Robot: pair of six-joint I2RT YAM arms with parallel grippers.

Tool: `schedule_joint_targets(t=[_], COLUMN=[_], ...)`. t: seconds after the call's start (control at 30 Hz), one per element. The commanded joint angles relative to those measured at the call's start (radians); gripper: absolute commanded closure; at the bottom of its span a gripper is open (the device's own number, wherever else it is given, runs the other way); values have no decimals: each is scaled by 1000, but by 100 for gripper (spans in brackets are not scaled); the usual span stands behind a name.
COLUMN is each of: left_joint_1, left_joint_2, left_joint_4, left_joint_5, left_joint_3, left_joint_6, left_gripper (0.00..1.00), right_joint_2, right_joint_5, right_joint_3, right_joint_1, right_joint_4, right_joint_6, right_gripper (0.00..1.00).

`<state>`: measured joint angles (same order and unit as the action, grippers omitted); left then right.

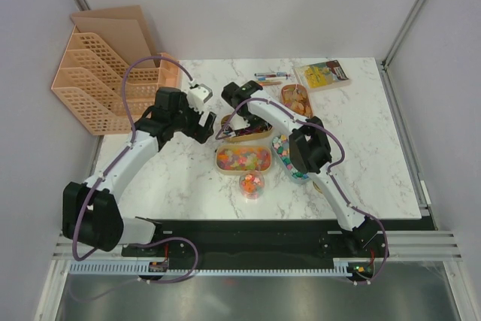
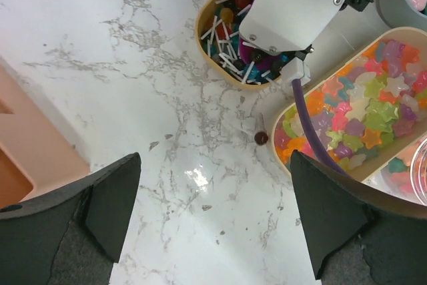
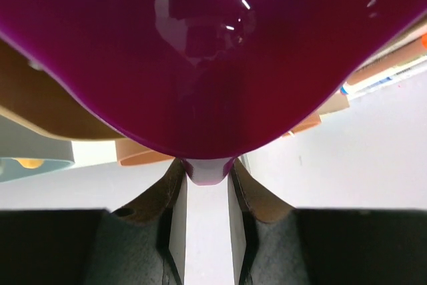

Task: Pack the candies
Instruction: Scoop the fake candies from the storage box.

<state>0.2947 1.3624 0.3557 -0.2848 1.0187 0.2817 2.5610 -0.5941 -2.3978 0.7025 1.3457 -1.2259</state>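
Left hand: we see it spread wide.
Right hand: pinching a glossy magenta scoop.

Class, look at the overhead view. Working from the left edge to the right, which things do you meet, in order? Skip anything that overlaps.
orange file rack → left gripper → tray of star candies → yellow packet

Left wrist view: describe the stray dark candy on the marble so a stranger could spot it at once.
On the white marble table, find the gap between the oval tray of stick lollipops and the tray of star-shaped jellies. Beside the star tray's corner lies one small round dark candy. It alone sits loose on bare stone, outside every tray.
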Motion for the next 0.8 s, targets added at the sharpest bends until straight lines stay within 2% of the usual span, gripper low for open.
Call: schedule_joint_targets(t=[0.0,0.3,0.43,0.63,0.77], left_joint_1=[-5,-17,-17,-17,-17], left_joint_2=[-43,-34,-16,44,52], left_joint_4=[35,55,48,72,75], left_joint_5=[61,137,248,358,397], left_joint_3=[-9,46,87,181,219], left_joint_6=[45,113,99,113,123], left_gripper=[0,0,0,0,0], right_joint_2=[-58,-113,-156,-281,-329], right_joint_5=[88,224,335,464,493], right_joint_3=[6,38,61,258,313], right_joint_1=[5,-38,-64,-81,-89], right_joint_4=[53,-13,-37,-229,-250], right_joint_6=[28,68,98,126,158], right_gripper=[100,100,100,100,100])
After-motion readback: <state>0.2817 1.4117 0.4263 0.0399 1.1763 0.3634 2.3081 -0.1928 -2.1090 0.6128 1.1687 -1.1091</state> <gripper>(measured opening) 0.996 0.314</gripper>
